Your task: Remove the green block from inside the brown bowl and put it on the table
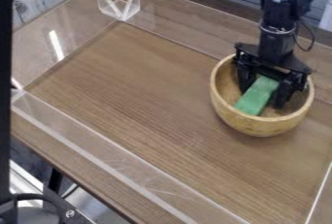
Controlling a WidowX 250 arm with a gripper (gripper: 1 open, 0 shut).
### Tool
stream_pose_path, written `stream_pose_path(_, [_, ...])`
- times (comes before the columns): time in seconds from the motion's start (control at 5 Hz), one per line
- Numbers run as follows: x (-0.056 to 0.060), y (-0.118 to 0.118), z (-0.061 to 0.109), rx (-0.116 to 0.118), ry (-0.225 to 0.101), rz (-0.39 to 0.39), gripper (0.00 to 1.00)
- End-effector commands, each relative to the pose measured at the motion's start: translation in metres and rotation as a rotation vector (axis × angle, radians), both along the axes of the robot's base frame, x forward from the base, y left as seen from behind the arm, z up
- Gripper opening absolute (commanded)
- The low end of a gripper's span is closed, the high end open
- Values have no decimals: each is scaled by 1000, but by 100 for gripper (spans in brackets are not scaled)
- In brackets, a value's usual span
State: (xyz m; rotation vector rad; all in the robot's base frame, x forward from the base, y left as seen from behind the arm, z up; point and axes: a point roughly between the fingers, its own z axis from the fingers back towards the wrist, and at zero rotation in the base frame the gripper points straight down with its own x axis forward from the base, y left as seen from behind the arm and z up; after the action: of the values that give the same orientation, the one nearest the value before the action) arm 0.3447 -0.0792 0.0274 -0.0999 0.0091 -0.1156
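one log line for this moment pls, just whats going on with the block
phase: pre-grasp | gripper: open, lowered into brown bowl, straddling green block | block: in bowl, not lifted | table: block not placed

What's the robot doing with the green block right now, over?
Gripper open, down inside the brown bowl, jaws either side of the green block. Block not gripped yet, lying in bowl. Table bare beside it, nothing in the way.

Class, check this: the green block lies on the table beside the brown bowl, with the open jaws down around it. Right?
Not quite. The camera view shows the green block lying inside the brown bowl, not on the table. The open jaws are down around it.
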Motion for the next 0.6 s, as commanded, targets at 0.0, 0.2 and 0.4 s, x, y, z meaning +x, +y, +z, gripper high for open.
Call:
stream_pose_path(0.0, [4,-2,8,-18,-44,-8,100])
stream_pose_path(0.2, [4,-2,7,-23,-47,-5,100])
stream_pose_path(0.4, [4,-2,7,-25,-48,-3,0])
